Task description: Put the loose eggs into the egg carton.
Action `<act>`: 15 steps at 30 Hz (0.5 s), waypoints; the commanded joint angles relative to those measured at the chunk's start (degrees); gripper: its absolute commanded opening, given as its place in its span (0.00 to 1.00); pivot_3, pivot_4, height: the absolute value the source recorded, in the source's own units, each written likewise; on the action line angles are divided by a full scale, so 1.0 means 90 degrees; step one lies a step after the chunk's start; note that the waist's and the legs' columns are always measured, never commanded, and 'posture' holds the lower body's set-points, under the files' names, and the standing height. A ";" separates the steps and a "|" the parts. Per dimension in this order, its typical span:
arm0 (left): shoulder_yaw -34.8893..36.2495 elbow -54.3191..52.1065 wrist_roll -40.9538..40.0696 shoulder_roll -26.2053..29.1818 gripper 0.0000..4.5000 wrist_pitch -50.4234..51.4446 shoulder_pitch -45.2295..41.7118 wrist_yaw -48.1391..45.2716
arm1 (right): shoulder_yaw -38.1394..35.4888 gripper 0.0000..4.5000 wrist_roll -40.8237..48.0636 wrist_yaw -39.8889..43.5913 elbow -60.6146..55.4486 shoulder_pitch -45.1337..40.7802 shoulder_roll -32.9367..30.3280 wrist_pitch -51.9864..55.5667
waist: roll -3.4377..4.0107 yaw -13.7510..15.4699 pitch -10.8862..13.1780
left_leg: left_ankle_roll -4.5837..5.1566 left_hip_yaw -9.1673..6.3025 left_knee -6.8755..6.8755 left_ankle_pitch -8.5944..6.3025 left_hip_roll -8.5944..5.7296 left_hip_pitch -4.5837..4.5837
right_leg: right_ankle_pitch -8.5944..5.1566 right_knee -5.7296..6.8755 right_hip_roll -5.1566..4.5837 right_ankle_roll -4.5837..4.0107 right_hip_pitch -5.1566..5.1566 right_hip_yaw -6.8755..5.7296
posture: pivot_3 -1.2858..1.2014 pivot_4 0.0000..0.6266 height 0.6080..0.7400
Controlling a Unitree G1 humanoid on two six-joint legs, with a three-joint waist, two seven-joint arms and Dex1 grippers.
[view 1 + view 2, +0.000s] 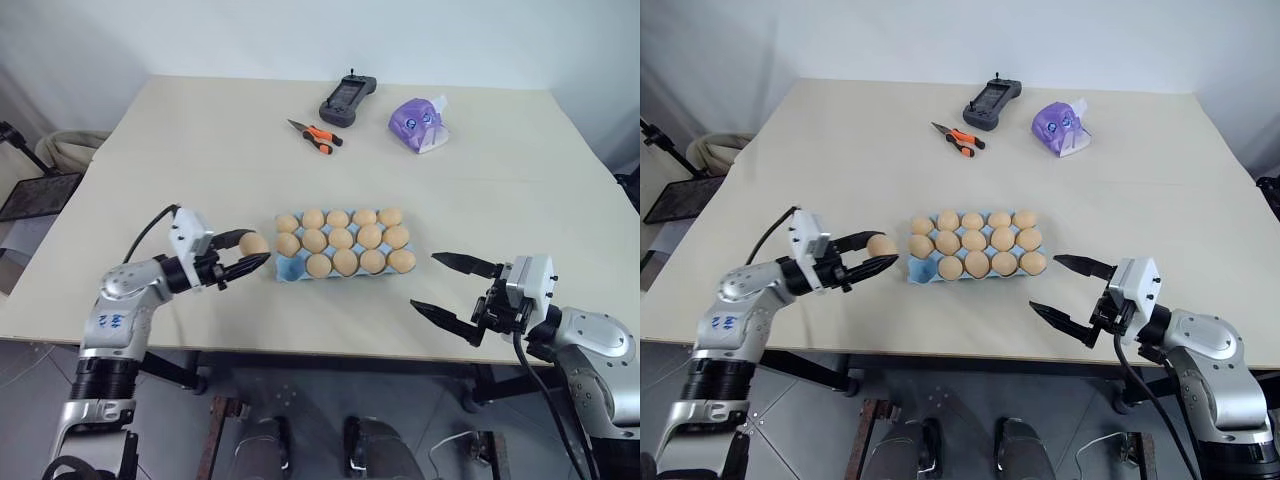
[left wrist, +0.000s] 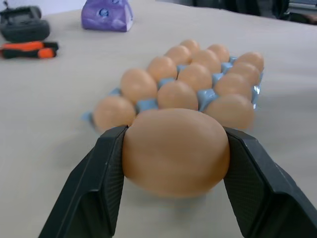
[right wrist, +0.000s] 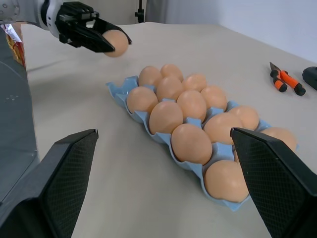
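My left gripper (image 1: 256, 247) is shut on one pale orange egg (image 1: 253, 242), held in the air just left of the egg carton (image 1: 289, 268). In the left wrist view the egg (image 2: 176, 151) sits squeezed between both black fingers (image 2: 96, 188). The light blue carton holds several eggs (image 1: 341, 238); its near-left corner cup shows bare blue. My right gripper (image 1: 455, 288) hangs open and empty to the right of the carton, near the table's front edge. The right wrist view shows the carton (image 3: 119, 90) and the held egg (image 3: 116, 42) beyond it.
At the far side of the table (image 1: 180, 170) lie a purple tissue pack (image 1: 418, 123), a black controller (image 1: 346, 100) and orange-handled pliers (image 1: 318, 136). The table's front edge runs just below both grippers.
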 commanded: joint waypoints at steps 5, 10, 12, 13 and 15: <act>-0.0360 -0.0066 0.0141 -0.0384 0.56 -0.0172 -0.0287 -0.0104 | 0.0044 1.00 -0.0044 -0.0253 -0.0236 -0.0006 0.0127 -0.0100 | 0.0000 -0.0005 0.0000 | -0.0001 0.0001 0.0004 0.0000 0.0003 0.0000 | 0.0000 0.0005 0.0007 0.0000 -0.0002 -0.0001 | 0.52 0.24 1.00; -0.0487 0.0145 0.0424 -0.0386 0.71 -0.0336 -0.0285 -0.0099 | 0.0182 1.00 -0.0054 -0.0354 -0.0322 -0.0047 0.0236 -0.0083 | 0.0000 -0.0011 0.0000 | 0.0002 0.0002 0.0009 0.0002 0.0002 0.0004 | 0.0003 0.0010 0.0008 0.0005 -0.0001 0.0001 | 0.52 0.24 1.00; -0.0447 0.0243 0.0462 -0.0410 0.83 -0.0377 -0.0303 -0.0058 | 0.0231 1.00 -0.0046 -0.0393 -0.0317 -0.0083 0.0255 -0.0085 | 0.0000 -0.0005 0.0000 | 0.0003 0.0001 0.0009 0.0002 0.0002 0.0003 | 0.0003 0.0010 0.0008 0.0005 -0.0001 0.0001 | 0.52 0.24 1.00; -0.0390 0.0272 0.0441 -0.0421 0.90 -0.0394 -0.0308 -0.0029 | 0.0247 1.00 -0.0044 -0.0399 -0.0296 -0.0115 0.0253 -0.0088 | 0.0000 -0.0005 0.0000 | 0.0003 0.0001 0.0009 0.0002 0.0001 0.0003 | 0.0003 0.0010 0.0008 0.0005 -0.0001 0.0001 | 0.52 0.24 1.00; -0.0329 0.0314 0.0447 -0.0428 0.99 -0.0456 -0.0315 0.0025 | 0.0259 1.00 -0.0041 -0.0403 -0.0263 -0.0159 0.0250 -0.0085 | -0.0001 -0.0002 0.0001 | 0.0003 0.0001 0.0009 0.0002 0.0001 0.0000 | 0.0003 0.0009 0.0007 0.0005 -0.0002 0.0001 | 0.52 0.24 1.00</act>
